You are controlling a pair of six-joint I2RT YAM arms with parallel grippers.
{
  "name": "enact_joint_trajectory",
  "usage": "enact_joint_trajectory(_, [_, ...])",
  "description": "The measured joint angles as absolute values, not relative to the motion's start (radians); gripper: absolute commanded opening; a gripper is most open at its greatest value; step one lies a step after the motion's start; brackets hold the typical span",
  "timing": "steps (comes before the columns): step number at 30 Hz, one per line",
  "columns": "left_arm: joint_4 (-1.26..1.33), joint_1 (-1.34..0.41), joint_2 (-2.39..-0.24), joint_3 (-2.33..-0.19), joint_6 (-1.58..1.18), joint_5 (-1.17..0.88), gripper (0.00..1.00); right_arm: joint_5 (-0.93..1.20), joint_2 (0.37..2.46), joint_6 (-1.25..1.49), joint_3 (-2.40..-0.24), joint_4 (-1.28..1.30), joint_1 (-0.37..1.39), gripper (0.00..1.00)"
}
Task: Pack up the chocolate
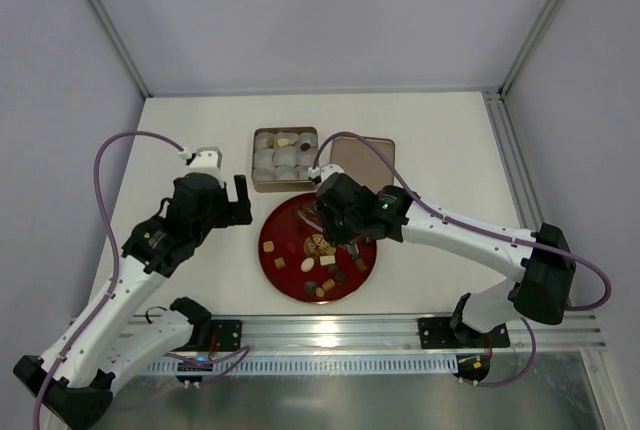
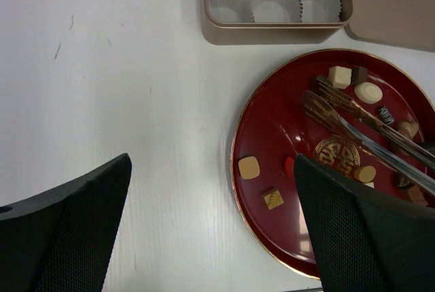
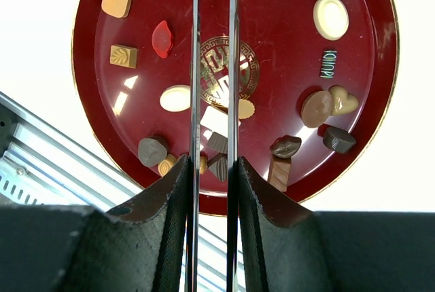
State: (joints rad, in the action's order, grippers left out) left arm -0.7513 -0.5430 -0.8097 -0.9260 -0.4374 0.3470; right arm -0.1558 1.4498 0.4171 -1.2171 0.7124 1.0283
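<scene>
The chocolate lies mostly scattered over a red plate near the middle of the white table. There are tan, cream, dark brown and red pieces in square, oval, round and heart shapes. Most are bunched along the near and right parts of the plate, with a tan square and a small gold square on its left side.

Just beyond the far edge of the plate stands a gold tin box lined with white paper cups. In the overhead view a few pieces sit in the cups of its far row. The flat lid lies on the table just to the right of the box.

The right gripper hangs over the plate with its fingers pressed in on a pair of metal tongs. The two blades run out side by side with a narrow gap between them, reaching toward the far-left part of the plate. Their tips end close to a cream cube. Whether they hold a piece cannot be told.

The left gripper hovers above the table to the left of the plate, its fingers spread wide with nothing between them.
</scene>
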Motion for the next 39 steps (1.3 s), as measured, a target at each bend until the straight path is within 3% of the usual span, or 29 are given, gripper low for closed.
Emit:
enact_joint_trajectory(8, [-0.751,-0.543,-0.81,-0.926,-0.437,0.347,1.0,-0.154,1.465,0.416,-1.253,0.727,1.028,0.33])
enact_joint_trajectory(16, [-0.751,-0.543,-0.81,-0.926,-0.437,0.347,1.0,-0.154,1.548,0.389,-1.42,0.735,1.012,0.33])
enact_joint_trajectory(28, [-0.751,-0.543,-0.81,-0.926,-0.437,0.347,1.0,-0.13,1.793,0.339,-1.689,0.705,0.874,0.33])
enact_joint_trajectory(39, [-0.751,-0.543,-0.81,-0.926,-0.437,0.346,1.0,-0.09,1.982,0.342,-1.853,0.689,0.854,0.33])
